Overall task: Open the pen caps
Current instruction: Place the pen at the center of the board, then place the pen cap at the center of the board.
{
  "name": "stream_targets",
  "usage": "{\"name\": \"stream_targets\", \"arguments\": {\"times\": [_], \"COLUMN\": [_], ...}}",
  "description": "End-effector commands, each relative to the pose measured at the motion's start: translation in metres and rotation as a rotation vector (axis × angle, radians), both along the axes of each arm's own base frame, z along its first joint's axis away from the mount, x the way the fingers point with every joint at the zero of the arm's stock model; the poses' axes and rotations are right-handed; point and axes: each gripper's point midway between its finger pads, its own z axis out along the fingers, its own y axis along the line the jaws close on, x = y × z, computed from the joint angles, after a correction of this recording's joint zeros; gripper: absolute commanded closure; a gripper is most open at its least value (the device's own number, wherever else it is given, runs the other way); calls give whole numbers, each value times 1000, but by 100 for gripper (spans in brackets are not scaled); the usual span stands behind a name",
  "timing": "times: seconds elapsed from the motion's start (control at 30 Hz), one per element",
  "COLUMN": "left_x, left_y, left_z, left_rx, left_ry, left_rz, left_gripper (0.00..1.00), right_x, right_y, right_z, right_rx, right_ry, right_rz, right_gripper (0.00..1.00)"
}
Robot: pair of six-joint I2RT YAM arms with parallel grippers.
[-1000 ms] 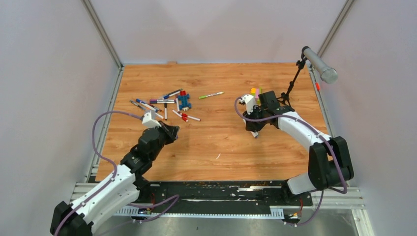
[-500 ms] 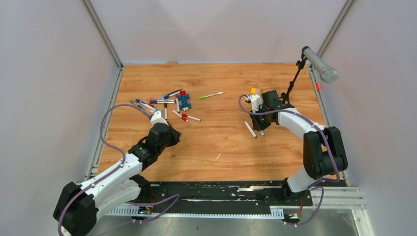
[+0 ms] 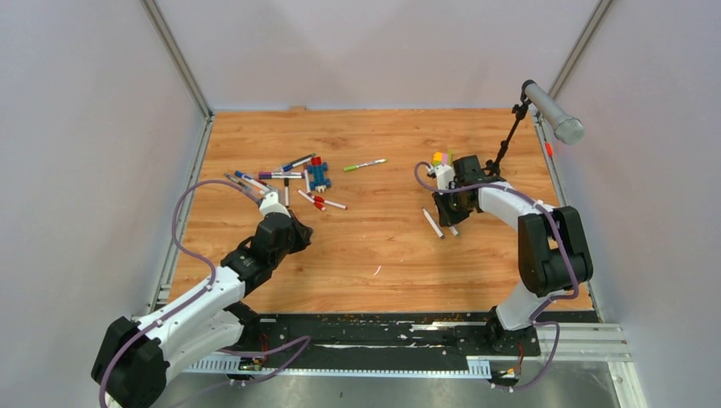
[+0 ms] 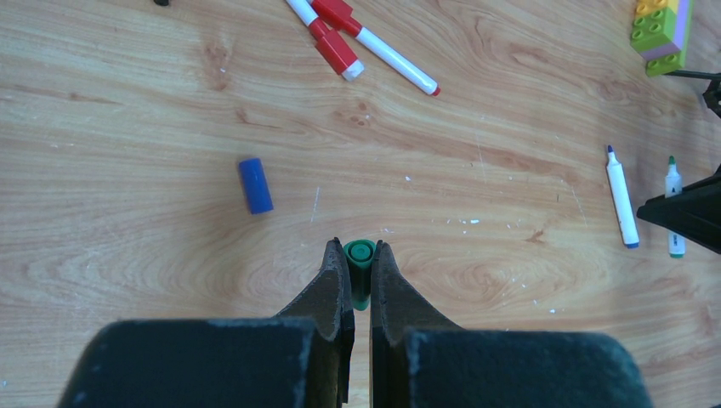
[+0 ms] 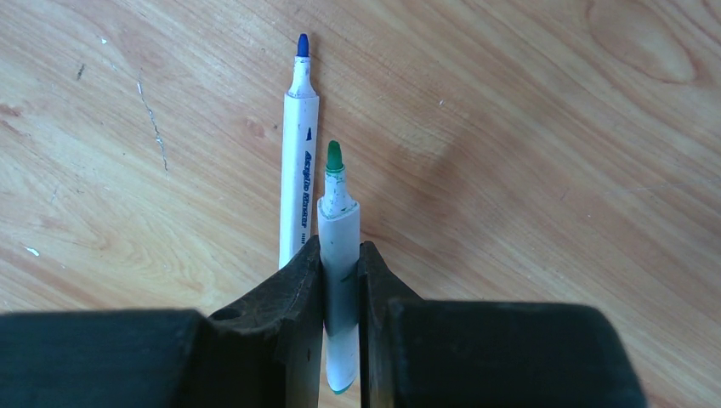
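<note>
My left gripper (image 4: 359, 246) is shut on a small green pen cap (image 4: 360, 255), held well above the wood at the left middle of the table (image 3: 374, 246). A loose blue cap (image 4: 255, 184) lies ahead of it to the left. My right gripper (image 5: 340, 251) is shut on the white barrel of an uncapped green-tipped pen (image 5: 338, 221). An uncapped blue-tipped pen (image 5: 299, 161) lies flat on the table right beside it. A heap of several pens (image 3: 281, 178) sits at the back left, two of them with red caps (image 4: 336, 47).
A blue-and-red brick figure (image 3: 319, 174) stands by the heap, and a lone green pen (image 3: 365, 164) lies behind the centre. A yellow-green-pink block stack (image 3: 442, 158) sits just behind the right gripper. The microphone (image 3: 553, 112) on its black stand (image 3: 508, 140) occupies the back right corner.
The left wrist turned and moved down with the green cap, then held still. The right gripper shifted slightly right and back, uncovering the blue-tipped pen on the table.
</note>
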Motion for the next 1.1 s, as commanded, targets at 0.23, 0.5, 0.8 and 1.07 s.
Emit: {"name": "stream_targets", "arguments": {"times": [0.23,0.5,0.8,1.07], "left_x": [3,2,2,6], "left_y": [0,-5,-14,1], "left_z": [7,6,6,-10], "left_rx": [-6,-3,22,210], "left_ry": [-24,-7,28,234], "left_rz": [-3,-29,-90,-21], "left_gripper": [100,96,92,90], "right_x": [8,8,5,0], "right_y": [5,6,13,21], "right_z": [4,9,31,50], "right_rx": [19,24,62,109], "right_ry": [9,1,-41,-83], "right_rz": [-9,0,80,141], "right_gripper": [78,73,67,65]}}
